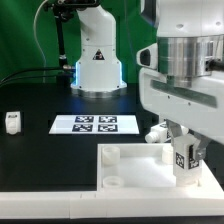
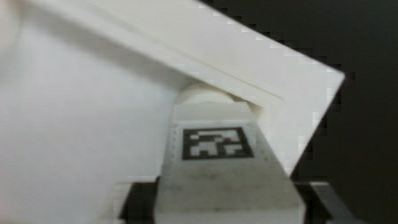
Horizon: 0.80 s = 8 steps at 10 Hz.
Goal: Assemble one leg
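Table (image 1: 40,150): plain black. Panel (image 1: 135,172): plain white all over; same flat white in wrist view (image 2: 89,100), against black ground. Leg (image 1: 183,158): white, one face carrying a black-and-white square tag; in wrist view (image 2: 214,150) tag black-bordered with blocky white cells, body below it greyish white. Second leg (image 1: 12,122): white, with dark tag face. Marker board (image 1: 95,124): white, printed with black-and-white square tags. Arm base (image 1: 98,60): white, black triangular mark, blue glow at foot. Backdrop (image 1: 25,30): green.

Hand (image 1: 184,166) clamping leg (image 1: 184,156), over white panel (image 1: 130,172)
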Tool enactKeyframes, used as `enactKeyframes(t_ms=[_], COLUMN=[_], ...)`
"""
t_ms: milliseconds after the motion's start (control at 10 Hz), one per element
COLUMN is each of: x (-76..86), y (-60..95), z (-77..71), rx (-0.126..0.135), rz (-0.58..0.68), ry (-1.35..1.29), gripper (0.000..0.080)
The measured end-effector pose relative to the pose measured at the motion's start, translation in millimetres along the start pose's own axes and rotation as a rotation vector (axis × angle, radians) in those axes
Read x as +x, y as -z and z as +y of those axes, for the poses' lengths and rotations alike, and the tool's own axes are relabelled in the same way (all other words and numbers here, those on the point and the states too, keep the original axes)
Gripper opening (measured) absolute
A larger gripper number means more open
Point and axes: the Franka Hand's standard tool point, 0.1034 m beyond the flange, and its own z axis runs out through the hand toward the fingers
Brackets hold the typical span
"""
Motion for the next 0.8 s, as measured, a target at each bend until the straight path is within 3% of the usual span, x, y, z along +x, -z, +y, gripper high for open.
enactKeyframes(t_ms=[100,200,300,400,500,700,800], x=[-0.1,-0.6,-0.4,-0.7,-3.5,-10.2,-9.0], y=[-0.3,-0.6,-0.7,-0.8,-1.5,-3.2,-3.4], z=[0.3,0.4,0.4,0.2,-1.9,-1.6,-1.4], rx=[0.002,0.002,0.002,0.003,0.020,0.028,0.026], rz=[-0.002,-0.002,-0.002,0.004,0.017,0.018,0.020], ry=[-0.056,-0.058,-0.020,0.042,0.259,0.621,0.675], gripper=[0.0284,0.0336,0.0473,0.0473,0.0608,0.0637,0.0647])
